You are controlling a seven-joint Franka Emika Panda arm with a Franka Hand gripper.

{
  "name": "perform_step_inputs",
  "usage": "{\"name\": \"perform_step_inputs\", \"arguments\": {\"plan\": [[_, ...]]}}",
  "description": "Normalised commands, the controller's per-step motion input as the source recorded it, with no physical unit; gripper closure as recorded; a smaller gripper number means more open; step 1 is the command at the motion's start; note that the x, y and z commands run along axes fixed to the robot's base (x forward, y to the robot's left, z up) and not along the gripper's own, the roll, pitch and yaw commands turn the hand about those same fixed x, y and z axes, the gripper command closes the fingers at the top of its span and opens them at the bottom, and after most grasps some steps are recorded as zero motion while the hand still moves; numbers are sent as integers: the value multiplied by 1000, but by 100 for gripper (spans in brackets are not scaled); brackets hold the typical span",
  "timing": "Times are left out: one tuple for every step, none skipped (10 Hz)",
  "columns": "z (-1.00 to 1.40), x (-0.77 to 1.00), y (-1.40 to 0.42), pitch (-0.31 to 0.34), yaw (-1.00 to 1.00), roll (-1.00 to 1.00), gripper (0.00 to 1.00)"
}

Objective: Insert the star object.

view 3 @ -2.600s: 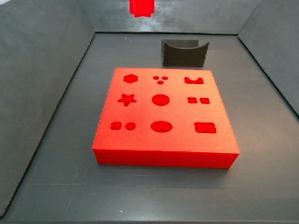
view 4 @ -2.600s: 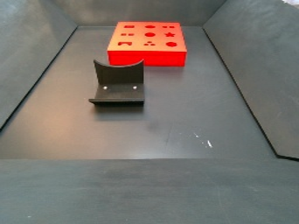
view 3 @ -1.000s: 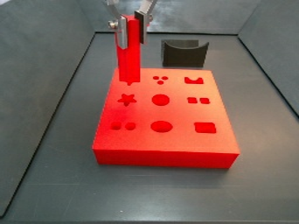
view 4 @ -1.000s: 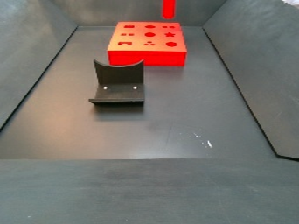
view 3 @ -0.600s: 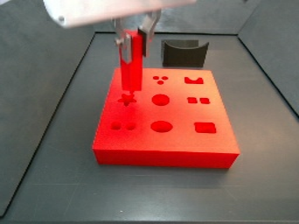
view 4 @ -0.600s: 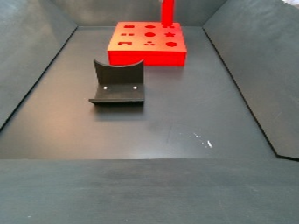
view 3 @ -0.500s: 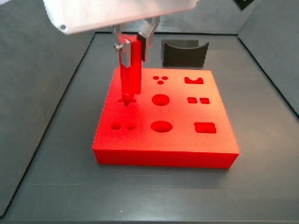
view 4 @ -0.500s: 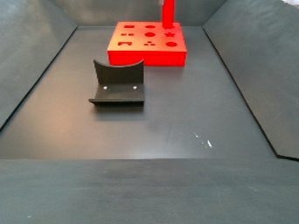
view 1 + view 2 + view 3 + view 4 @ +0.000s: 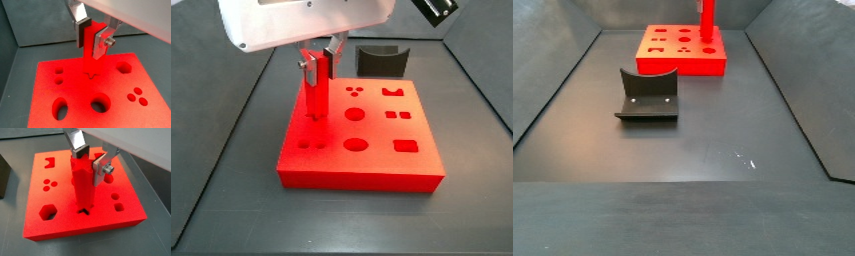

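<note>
My gripper is shut on the star object, a long red rod with a star cross-section, held upright. Its lower end meets the star-shaped hole in the wide red block; in a side view the rod stands with its tip at the block's top face. In both wrist views the silver fingers clamp the rod's upper part. In a side view the rod rises from the block at the far end of the floor; the gripper shows under the white wrist housing.
The block has several other shaped holes, such as a hexagon and round ones. The dark fixture stands on the floor apart from the block, also seen behind it. Grey walls enclose the floor.
The gripper came down with the rod from high above the block. The rod's tip now sits lower at the star hole than half a second ago.
</note>
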Motion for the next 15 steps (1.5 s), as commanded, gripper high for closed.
{"name": "perform_step_inputs", "arguments": {"plan": [[-160, 29, 0, 26, -77, 99, 100], [-126, 120, 0, 36, -117, 120, 100], [-129, 134, 0, 14, -134, 117, 100], [-100, 154, 0, 0, -109, 84, 100], [-69, 271, -34, 0, -11, 56, 100], [-131, 237, -6, 0, -9, 27, 100], [-209, 126, 0, 0, -6, 0, 100], [-266, 0, 0, -16, -29, 0, 100], [-134, -240, 0, 0, -160, 0, 100], [0, -391, 0, -14, -151, -10, 100], [0, -297, 0, -54, -37, -20, 100], [0, 0, 0, -34, 89, 0, 100], [-117, 43, -23, 0, 143, 0, 100], [-177, 186, 0, 0, 120, 0, 100], [-151, 60, 0, 0, 46, 11, 100]]}}
